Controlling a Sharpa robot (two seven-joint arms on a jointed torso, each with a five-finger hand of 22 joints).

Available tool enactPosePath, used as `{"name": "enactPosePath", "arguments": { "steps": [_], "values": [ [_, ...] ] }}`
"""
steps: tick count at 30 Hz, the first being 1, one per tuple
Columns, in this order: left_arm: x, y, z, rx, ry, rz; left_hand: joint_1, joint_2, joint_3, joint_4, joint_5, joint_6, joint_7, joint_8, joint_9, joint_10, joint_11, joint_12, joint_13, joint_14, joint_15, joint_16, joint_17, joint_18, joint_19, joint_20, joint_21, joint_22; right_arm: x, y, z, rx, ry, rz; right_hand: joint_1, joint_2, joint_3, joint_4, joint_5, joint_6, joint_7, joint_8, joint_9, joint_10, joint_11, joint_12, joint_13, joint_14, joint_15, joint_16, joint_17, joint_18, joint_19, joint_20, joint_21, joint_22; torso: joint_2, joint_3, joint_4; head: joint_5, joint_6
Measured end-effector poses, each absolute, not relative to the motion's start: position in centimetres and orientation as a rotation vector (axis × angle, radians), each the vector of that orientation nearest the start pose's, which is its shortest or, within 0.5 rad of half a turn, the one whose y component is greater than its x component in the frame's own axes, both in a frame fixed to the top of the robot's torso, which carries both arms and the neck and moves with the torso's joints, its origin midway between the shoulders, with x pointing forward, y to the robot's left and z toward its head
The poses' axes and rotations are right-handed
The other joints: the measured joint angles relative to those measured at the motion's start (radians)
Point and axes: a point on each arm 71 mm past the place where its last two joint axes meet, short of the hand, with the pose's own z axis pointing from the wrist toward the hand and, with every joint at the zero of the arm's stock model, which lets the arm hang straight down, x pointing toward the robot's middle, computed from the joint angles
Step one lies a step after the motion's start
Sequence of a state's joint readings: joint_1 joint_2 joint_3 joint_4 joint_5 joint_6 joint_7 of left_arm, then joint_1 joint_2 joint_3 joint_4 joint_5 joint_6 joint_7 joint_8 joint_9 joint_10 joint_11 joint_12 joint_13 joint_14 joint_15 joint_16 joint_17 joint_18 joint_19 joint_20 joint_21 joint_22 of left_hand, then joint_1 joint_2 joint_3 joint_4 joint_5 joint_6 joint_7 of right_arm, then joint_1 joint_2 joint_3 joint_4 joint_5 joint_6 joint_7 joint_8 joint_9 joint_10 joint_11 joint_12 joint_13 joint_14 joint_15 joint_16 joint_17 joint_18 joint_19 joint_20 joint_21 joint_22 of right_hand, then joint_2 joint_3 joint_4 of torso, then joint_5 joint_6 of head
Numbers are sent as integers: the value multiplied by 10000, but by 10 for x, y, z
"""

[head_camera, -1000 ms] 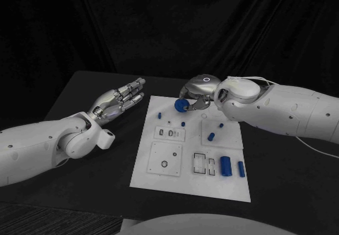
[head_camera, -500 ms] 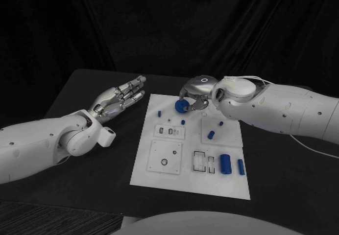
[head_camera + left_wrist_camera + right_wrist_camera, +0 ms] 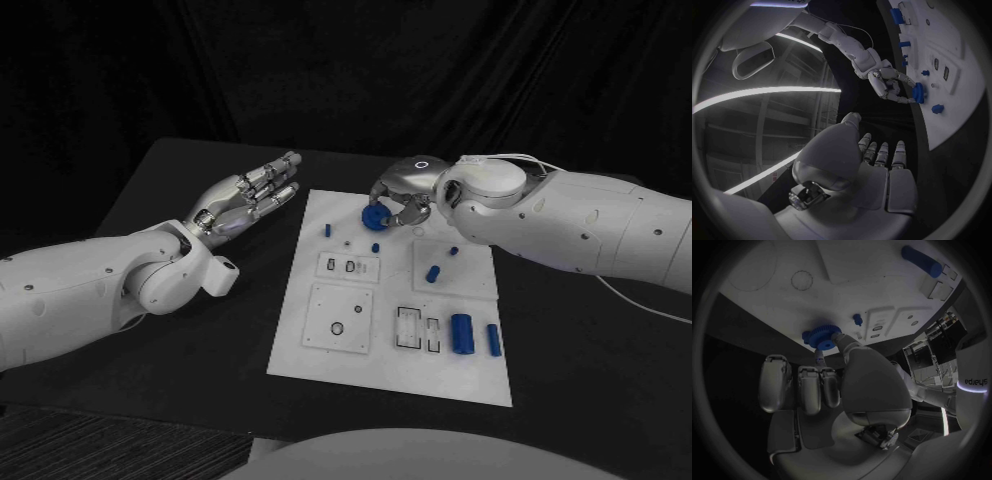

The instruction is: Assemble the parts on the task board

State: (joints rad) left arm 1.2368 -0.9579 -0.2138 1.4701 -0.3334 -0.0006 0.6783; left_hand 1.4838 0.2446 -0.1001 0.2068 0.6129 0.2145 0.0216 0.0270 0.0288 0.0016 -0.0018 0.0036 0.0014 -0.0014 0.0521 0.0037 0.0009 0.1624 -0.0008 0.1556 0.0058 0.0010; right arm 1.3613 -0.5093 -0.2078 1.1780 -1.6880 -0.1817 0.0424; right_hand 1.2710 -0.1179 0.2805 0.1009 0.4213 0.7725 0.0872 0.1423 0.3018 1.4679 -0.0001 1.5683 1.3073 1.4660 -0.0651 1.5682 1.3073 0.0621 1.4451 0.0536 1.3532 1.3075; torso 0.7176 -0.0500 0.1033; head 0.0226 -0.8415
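From the head view the right hand pinches a blue gear just above the far end of the task board, likely to seat it there, while the left hand waits off the board, fingers spread, holding nothing. The left wrist view shows that gear near the board's face, and the right wrist view shows it clamped at the fingertips, beside a small blue peg standing in the board

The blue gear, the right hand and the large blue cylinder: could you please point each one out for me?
blue gear (image 3: pixel 374 215), head view, on its round face.
right hand (image 3: pixel 402 197), head view, on the middle of the hand holding the gear.
large blue cylinder (image 3: pixel 463 333), head view, on the middle of its side.
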Motion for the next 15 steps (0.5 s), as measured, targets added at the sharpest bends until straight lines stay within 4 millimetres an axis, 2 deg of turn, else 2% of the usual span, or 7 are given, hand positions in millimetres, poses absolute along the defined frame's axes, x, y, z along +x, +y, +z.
{"name": "enactPosePath", "arguments": {
  "steps": [9, 11, 15],
  "values": [
    [462, 261, -203, -5904, 15372, -16966, 0, 0, 56, 0, 0, 0, 0, 0, 0, 0, 0, 0, 2, 38, 36, 0, 2, 0, 0, 0, 0, 1, 540, -115, -183, -6989, 16516, 5096, -39, 39, 0, 0, -153, -30, -38, -89, -113, -38, -38, 0, 0, 0, 0, 0, 0, 0, 0, 0, 0, -1, -6, 7, 12, -11, -64],
    [462, 261, -203, -5903, 15375, -16971, 0, 0, 56, 0, 0, 0, 0, 0, 0, -1, 0, 0, 3, 37, 36, 0, 2, 0, 0, 0, 0, 2, 540, -115, -183, -6984, 16520, 5092, -68, 67, 0, 0, -154, -103, -177, -200, -181, -9, -129, 0, 0, 0, 0, 0, 0, 0, 31, -42, 0, -1, -3, 9, 19, -15, -105],
    [462, 261, -203, -5904, 15380, -16978, 0, 0, 56, 0, 0, 0, 0, 0, 0, 0, 0, 0, 0, 37, 36, 0, 4, 0, 0, -1, 0, 2, 539, -113, -184, -7017, 16565, 5109, -91, 91, 55, -56, -233, -441, -516, -545, -422, -17, -388, 0, 0, 12, -228, 0, 0, 1, -18, -237, -59, -2, 1, 7, 22, -16, -165]
  ]
}}
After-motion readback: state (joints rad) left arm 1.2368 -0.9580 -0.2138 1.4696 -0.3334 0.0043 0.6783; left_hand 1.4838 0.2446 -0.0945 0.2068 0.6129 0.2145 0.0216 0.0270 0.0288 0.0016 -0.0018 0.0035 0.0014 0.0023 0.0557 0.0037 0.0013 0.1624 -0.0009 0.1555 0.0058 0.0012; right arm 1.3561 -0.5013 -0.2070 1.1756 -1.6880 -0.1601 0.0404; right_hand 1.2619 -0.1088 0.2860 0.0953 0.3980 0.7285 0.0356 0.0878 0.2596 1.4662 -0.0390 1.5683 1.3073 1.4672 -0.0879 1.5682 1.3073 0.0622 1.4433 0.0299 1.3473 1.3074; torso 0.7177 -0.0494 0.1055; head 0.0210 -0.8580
